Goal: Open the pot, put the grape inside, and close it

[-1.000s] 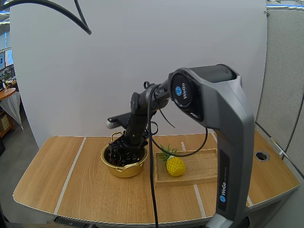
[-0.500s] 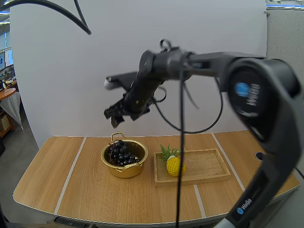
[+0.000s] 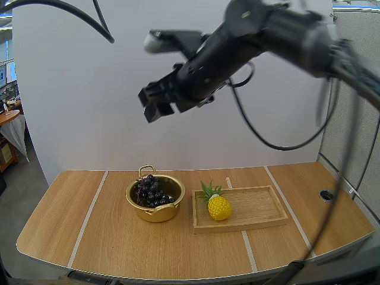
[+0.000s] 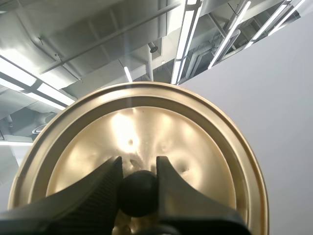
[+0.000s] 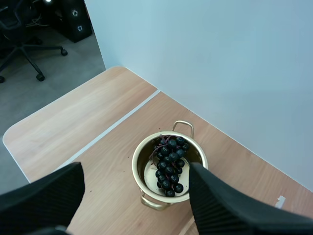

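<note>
The bunch of grapes (image 5: 168, 169) lies in the gold pot (image 5: 137, 153) well below my right gripper's (image 3: 157, 105) spread, empty jaws, so my left gripper (image 4: 138, 166), pinching the lid (image 4: 146, 122) by its black knob (image 4: 138, 193), should lower it level and centred.

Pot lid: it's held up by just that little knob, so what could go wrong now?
The left gripper pinches the lid only by its small black knob, so it might tilt or slip. The grapes heap toward one side of the pot; the lid may not seat flat. The open right gripper hangs above the pot, possibly in the lid's way.
</note>
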Tool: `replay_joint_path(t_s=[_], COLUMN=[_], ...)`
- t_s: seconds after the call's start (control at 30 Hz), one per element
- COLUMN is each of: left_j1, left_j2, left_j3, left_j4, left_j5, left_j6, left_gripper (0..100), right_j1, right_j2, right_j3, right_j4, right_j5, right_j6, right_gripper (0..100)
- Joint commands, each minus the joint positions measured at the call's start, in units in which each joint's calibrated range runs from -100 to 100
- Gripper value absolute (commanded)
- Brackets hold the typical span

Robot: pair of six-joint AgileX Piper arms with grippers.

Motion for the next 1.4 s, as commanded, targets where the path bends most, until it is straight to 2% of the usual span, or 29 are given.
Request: replay_joint_path(t_s=[0.0,0.37,0.73,0.77,0.8,0.93,1.1,1.37], left_j1=[-0.18,-0.18,-0.18,-0.18,-0.18,-0.18,-0.18,-0.18], left_j2=[-0.4,-0.4,-0.4,-0.4,-0.4,-0.4,-0.4,-0.4], left_j3=[-0.5,-0.5,-0.5,-0.5,-0.5,-0.5,-0.5,-0.5], left_j4=[0.0,0.0,0.0,0.0,0.0,0.0,0.0,0.0], left_j5=[-2.0,-2.0,-2.0,-2.0,-2.0,-2.0,-2.0,-2.0], left_j6=[-0.3,-0.3,-0.3,-0.3,-0.3,-0.3,-0.3,-0.3], left_gripper=[0,0,0,0,0,0,0,0], right_j1=[-0.2,-0.2,-0.2,-0.2,-0.2,-0.2,-0.2,-0.2], right_j2=[-6.9,-31.9,-45.8,-46.5,-47.1,-49.4,-52.0,-52.4], right_j3=[1.8,22.5,34.6,35.5,36.2,39.4,40.7,40.7], right_j4=[-1.2,-7.3,-11.8,-11.7,-11.5,-10.8,-14.4,-13.2], right_j5=[3.6,3.6,3.6,3.6,3.6,3.6,3.6,3.6], right_j6=[0.9,5.6,9.1,9.1,9.1,9.1,9.5,9.5], right_gripper=[100,100,100,90,73,0,0,0])
